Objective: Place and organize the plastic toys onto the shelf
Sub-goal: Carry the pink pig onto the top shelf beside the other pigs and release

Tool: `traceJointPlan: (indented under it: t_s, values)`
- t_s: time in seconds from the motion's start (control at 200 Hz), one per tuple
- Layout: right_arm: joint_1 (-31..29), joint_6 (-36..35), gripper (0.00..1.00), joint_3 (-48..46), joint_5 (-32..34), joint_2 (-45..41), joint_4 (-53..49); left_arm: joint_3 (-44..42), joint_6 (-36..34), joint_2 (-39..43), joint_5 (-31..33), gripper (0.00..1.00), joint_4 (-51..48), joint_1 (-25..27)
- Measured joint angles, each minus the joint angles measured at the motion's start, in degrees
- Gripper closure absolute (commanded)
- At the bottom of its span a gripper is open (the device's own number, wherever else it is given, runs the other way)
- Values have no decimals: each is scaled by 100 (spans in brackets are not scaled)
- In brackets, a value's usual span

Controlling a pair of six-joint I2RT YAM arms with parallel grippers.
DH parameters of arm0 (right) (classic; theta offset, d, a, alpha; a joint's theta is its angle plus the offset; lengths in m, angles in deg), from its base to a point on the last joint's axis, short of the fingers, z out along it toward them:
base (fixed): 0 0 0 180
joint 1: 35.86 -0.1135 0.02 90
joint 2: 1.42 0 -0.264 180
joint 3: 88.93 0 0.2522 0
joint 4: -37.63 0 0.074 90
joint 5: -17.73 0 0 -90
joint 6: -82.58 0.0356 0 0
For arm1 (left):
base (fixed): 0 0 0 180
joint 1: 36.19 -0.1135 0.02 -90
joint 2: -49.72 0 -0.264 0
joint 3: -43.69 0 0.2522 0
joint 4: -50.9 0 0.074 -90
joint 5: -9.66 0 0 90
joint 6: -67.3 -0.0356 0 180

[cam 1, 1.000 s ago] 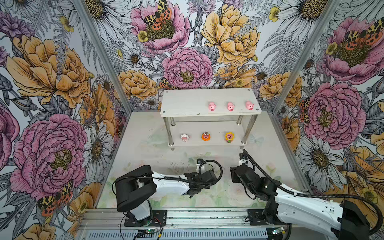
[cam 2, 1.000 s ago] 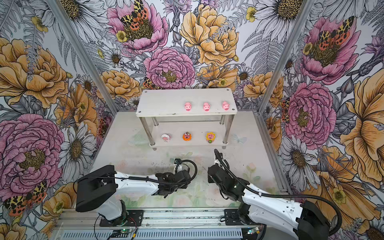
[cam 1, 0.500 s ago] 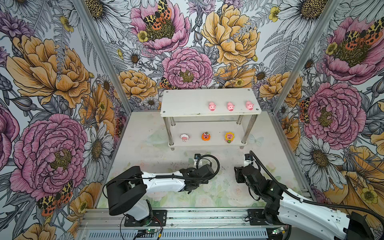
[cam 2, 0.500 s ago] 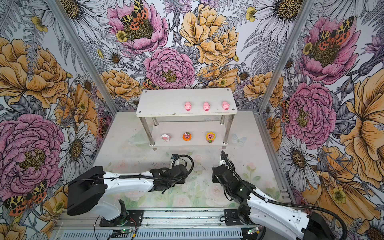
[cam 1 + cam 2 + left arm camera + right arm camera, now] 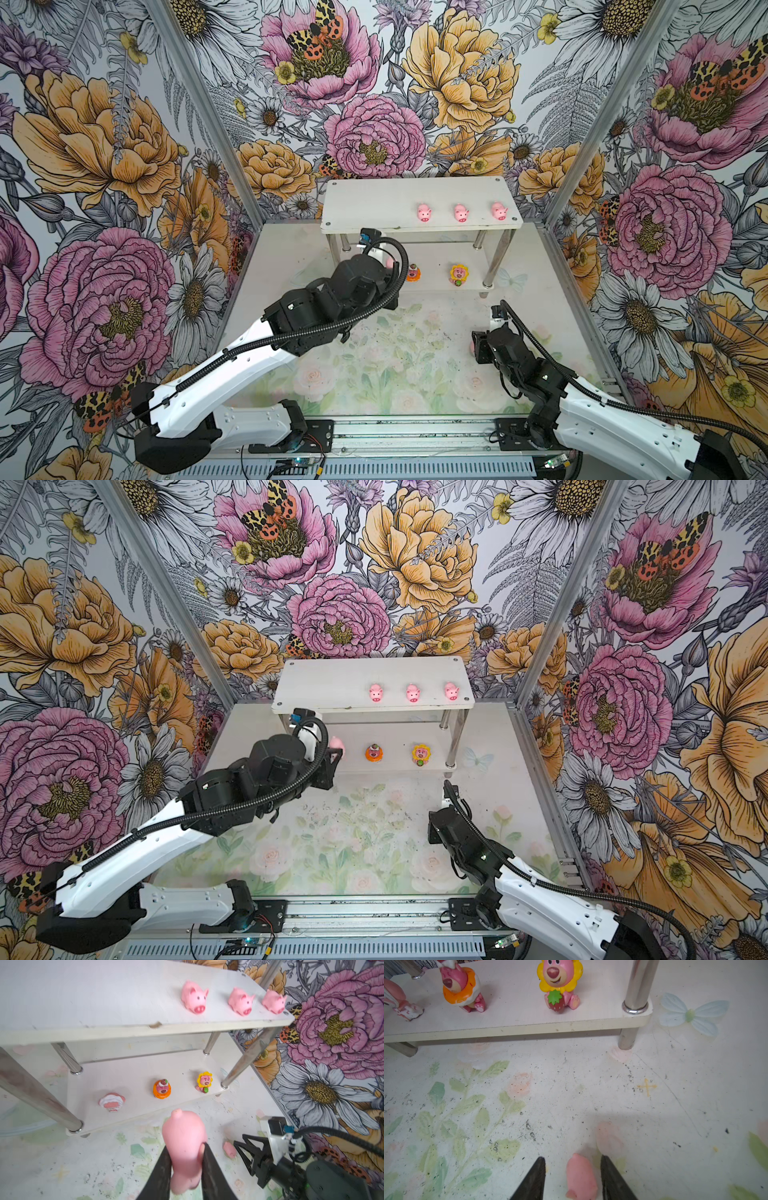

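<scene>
At the front left of the shelf (image 5: pixel 365 203), both top views show my left arm (image 5: pixel 357 286) raised off the bench (image 5: pixel 374 833). In a top view the carried pig (image 5: pixel 336 742) shows pink at the arm's tip.
- The row of three pink pigs (image 5: pixel 461 213) stands evenly spaced on the right part of the top tier, snouts forward. The left part is bare, so I judge the carried pig is meant to extend that row.
- The orange-rimmed figure (image 5: pixel 412 273) and the yellow-rimmed figure (image 5: pixel 458 274) are on the lower tier. The arm hides whatever sits left of them.
- The right arm (image 5: pixel 511 357) is low over the bench, well apart from the shelf.

Left wrist view:
- The left jaws are closed on the carried pig, pinching its flanks, one end pointing at the shelf.
- The white-rimmed figure (image 5: pixel 112 1102) is at the left end of the lower tier, so the flower-rimmed toys share that tier. It seems to lean; I cannot tell whether it stands properly.
- The loose pig (image 5: pixel 229 1149) lies on the bench just ahead of the right jaws.

Right wrist view:
- The right jaws are open and straddle the loose pig, with a gap on each side and no contact.
- The pig lies lengthwise between them, so closing should catch its flanks.
</scene>
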Motion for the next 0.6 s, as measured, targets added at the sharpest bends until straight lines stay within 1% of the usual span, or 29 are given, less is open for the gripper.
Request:
traceJointPlan:
  t_s: [0.115, 0.225, 0.395, 0.6]
  values:
    - [35, -2, 55, 0, -31, 0, 2, 866, -553, -629, -413, 74, -385, -754]
    - [61, -15, 55, 0, -33, 0, 2, 1578, -925, -1228, -761, 74, -673, -1235]
    - [109, -20, 55, 0, -33, 22, 2, 2404, -1303, -1851, -1231, 74, -903, -1519]
    - [151, -20, 55, 0, -33, 87, 0, 2876, -1515, -2264, -1639, 74, -992, -1917]
